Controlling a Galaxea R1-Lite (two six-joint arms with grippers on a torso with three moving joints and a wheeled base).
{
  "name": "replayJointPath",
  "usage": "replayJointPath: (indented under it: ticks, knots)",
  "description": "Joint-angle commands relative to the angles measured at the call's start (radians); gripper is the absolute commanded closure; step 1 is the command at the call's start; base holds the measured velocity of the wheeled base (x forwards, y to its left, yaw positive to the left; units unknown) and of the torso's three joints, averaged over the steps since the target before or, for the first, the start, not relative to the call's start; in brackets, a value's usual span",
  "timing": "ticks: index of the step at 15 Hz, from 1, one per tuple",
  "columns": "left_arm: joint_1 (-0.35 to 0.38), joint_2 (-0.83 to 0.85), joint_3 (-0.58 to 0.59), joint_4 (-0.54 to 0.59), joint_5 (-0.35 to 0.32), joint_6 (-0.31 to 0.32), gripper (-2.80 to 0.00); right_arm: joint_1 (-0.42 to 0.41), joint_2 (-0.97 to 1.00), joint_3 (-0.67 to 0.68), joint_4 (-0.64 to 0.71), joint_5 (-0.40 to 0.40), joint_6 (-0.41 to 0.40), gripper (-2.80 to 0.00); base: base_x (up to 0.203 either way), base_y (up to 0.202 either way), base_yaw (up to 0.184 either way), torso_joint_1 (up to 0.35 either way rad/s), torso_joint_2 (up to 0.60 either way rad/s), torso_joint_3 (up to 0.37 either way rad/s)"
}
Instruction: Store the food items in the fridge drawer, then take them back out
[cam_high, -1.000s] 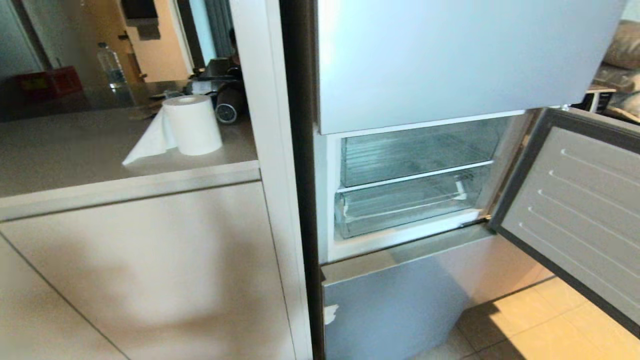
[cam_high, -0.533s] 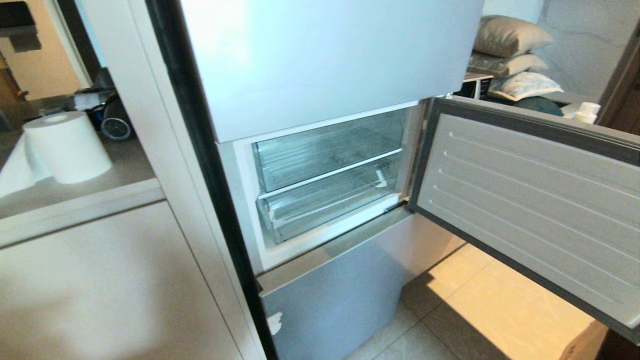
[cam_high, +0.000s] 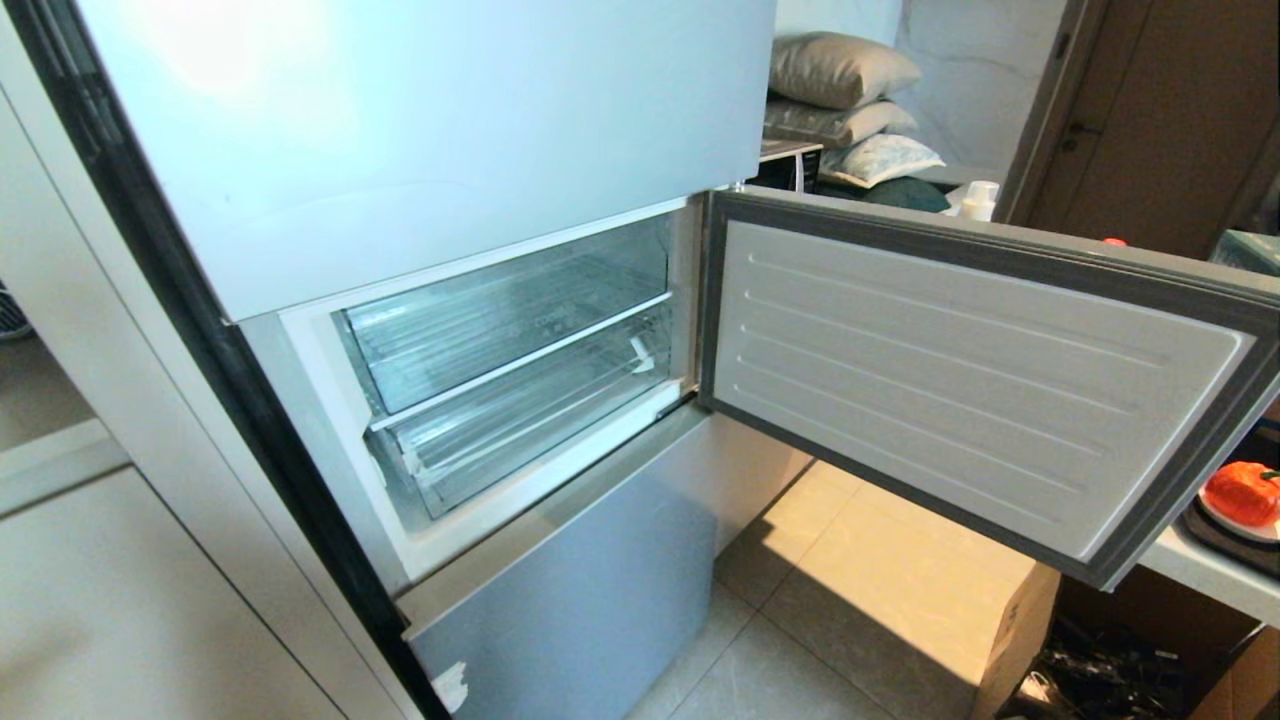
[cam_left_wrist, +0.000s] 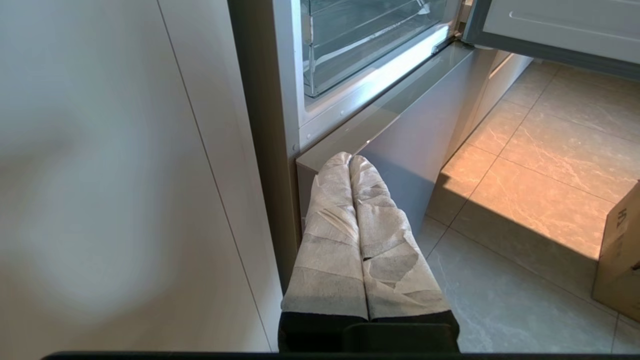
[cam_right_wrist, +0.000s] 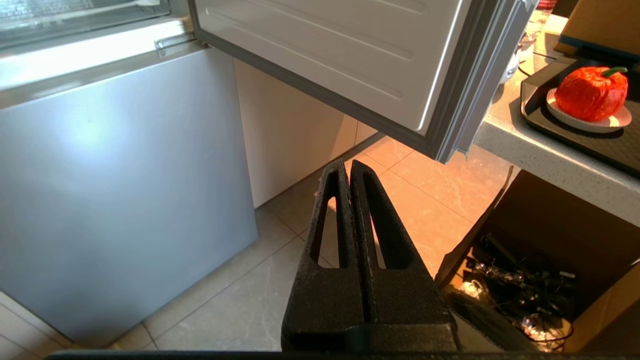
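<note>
The food item (cam_high: 1243, 492), an orange-red roundish lump, sits on a white plate on a dark tray at the far right; the right wrist view shows the food item (cam_right_wrist: 591, 92) on a counter beyond the open fridge door. The fridge drawer (cam_high: 520, 440) is the lower clear bin in the open compartment, pushed in and empty, and the same fridge drawer (cam_left_wrist: 360, 55) appears in the left wrist view. My left gripper (cam_left_wrist: 350, 159), wrapped in white tape, is shut and hangs low before the fridge's lower panel. My right gripper (cam_right_wrist: 347, 167), black, is shut over the tiled floor. Neither arm shows in the head view.
The fridge door (cam_high: 960, 370) stands swung open to the right, its edge near the counter (cam_high: 1210, 575). An open cardboard box (cam_high: 1020, 620) with clutter sits under that counter. A shorter clear bin (cam_high: 500, 320) lies above the drawer. A cabinet panel (cam_high: 120, 600) flanks the fridge's left.
The whole head view has swung to the right, so the camera moved: the left counter with the paper roll has left view, and the right counter with the food item has come in. Both grippers stay shut.
</note>
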Motion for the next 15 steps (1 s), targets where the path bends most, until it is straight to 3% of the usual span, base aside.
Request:
replayJointPath:
  ticks: [1, 2, 4, 5, 7, 9, 12, 13, 15]
  knots:
    - [0.0, 0.001, 0.0, 0.0, 0.0, 0.0, 0.0, -0.003, 0.052, -0.005, -0.047, -0.003, 0.013, 0.0, 0.0, 0.0, 0.0, 0.0, 0.0, 0.0]
    - [0.0, 0.001, 0.0, 0.0, 0.0, 0.0, 0.0, -0.006, 0.106, -0.021, -0.134, -0.014, 0.057, 0.0, 0.0, 0.0, 0.0, 0.0, 0.0, 0.0]
    - [0.0, 0.001, 0.0, 0.0, 0.0, 0.0, 0.0, -0.044, 0.259, -0.098, -0.244, -0.067, 0.226, 0.0, 0.0, 0.0, 0.0, 0.0, 0.0, 0.0]
    - [0.0, 0.001, 0.0, 0.0, 0.0, 0.0, 0.0, -0.108, 0.346, -0.144, -0.289, -0.085, 0.326, 0.0, 0.0, 0.0, 0.0, 0.0, 0.0, 0.0]
    - [0.0, 0.001, 0.0, 0.0, 0.0, 0.0, 0.0, -0.335, 0.468, -0.2, -0.399, -0.064, 0.465, 0.0, 0.0, 0.0, 0.0, 0.0, 0.0, 0.0]
    - [0.0, 0.001, 0.0, 0.0, 0.0, 0.0, 0.0, -0.622, 0.576, -0.219, -0.518, 0.064, 0.566, 0.0, 0.0, 0.0, 0.0, 0.0, 0.0, 0.0]
    - [0.0, 0.001, 0.0, 0.0, 0.0, 0.0, 0.0, -1.004, 0.763, -0.272, -0.636, 0.35, 0.746, 0.0, 0.0, 0.0, 0.0, 0.0, 0.0, 0.0]
    - [0.0, 0.001, 0.0, 0.0, 0.0, 0.0, 0.0, -1.076, 0.855, -0.303, -0.661, 0.42, 0.815, 0.0, 0.0, 0.0, 0.0, 0.0, 0.0, 0.0]
    - [0.0, 0.001, 0.0, 0.0, 0.0, 0.0, 0.0, -1.12, 1.022, -0.366, -0.692, 0.494, 0.915, 0.0, 0.0, 0.0, 0.0, 0.0, 0.0, 0.0]
